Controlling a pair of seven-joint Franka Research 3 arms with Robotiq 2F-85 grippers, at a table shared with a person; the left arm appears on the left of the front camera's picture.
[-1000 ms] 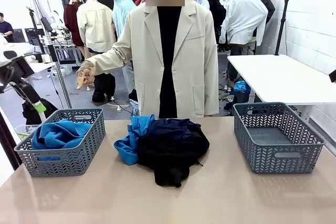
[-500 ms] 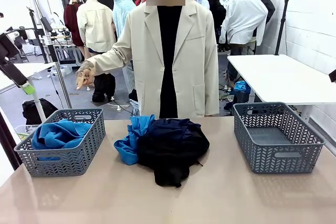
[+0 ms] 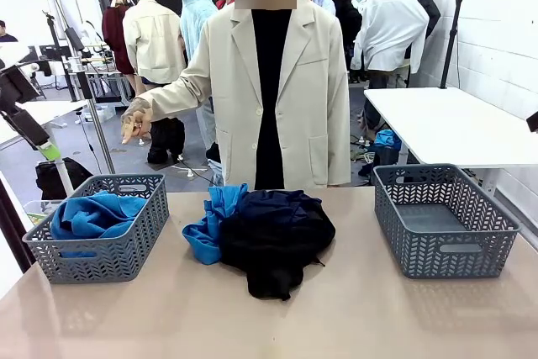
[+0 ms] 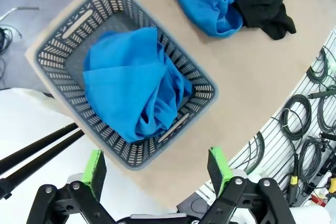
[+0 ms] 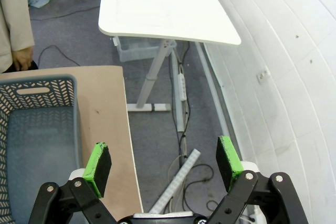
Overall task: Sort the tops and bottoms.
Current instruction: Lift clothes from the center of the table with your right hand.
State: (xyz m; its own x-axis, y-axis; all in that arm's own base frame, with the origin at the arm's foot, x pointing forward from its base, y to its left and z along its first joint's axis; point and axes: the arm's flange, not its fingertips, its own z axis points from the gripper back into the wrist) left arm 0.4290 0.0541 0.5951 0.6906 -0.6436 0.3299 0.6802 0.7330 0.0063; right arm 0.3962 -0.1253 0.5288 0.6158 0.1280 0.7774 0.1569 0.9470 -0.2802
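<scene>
A pile of clothes lies mid-table: a dark navy garment over a black one, with a blue garment (image 3: 210,224) on its left side. Another blue garment (image 3: 91,214) fills the left grey basket (image 3: 126,250). The right grey basket (image 3: 471,250) holds nothing. My left gripper (image 3: 40,142) hangs high off the table's left edge; in the left wrist view it (image 4: 157,170) is open above that basket (image 4: 202,85) and its blue garment (image 4: 134,85). My right gripper (image 5: 164,167) is open beyond the right basket (image 5: 31,145), over the floor.
A person in a cream jacket (image 3: 269,90) stands at the far side, one hand (image 3: 134,121) raised to the left. A white table (image 3: 454,124) stands behind at right. Cables (image 4: 307,119) hang off the table's near side.
My left arm has swung at the left edge of the front view, upward and then slightly back down. The clothes, baskets and person have not moved.
</scene>
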